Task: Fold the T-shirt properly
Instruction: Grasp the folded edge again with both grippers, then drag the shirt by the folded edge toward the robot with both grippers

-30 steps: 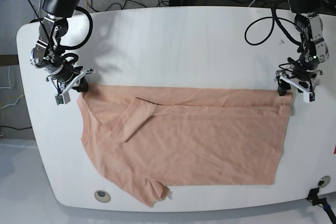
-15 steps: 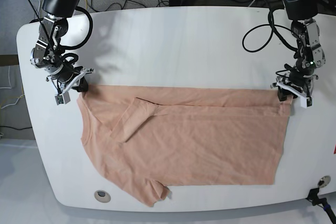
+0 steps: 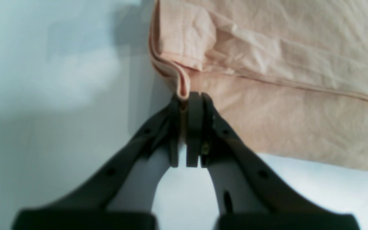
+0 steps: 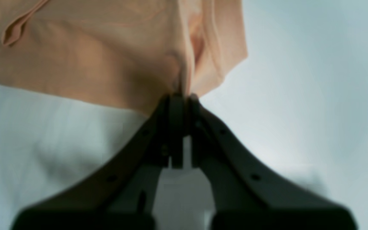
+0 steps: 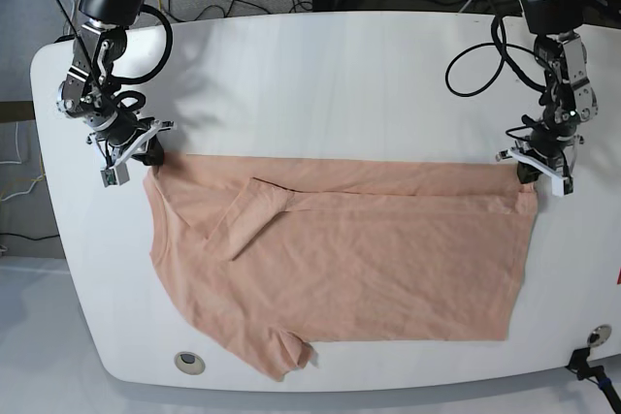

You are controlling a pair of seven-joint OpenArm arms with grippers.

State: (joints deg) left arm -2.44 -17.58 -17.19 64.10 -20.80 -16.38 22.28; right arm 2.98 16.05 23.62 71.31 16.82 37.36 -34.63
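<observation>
- The T-shirt (image 5: pixel 349 259) was plain peach-pink, one even shade, with no print or stripe.
- The tabletop (image 5: pixel 330 84) was plain white, grey only where shadows fell.
- The left pincer (image 3: pixel 187 95) was matte black in its wrist view.
- The right pincer (image 4: pixel 180 95) was the same matte black.
- The cables (image 5: pixel 475 55) looping over the tabletop were black.

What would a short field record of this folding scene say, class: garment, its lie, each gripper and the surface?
garment: peach T-shirt
lie: spread flat, one sleeve folded inward onto the body
left gripper: shut on the T-shirt's far corner, at the base view's right
right gripper: shut on the opposite far corner
surface: white table
</observation>
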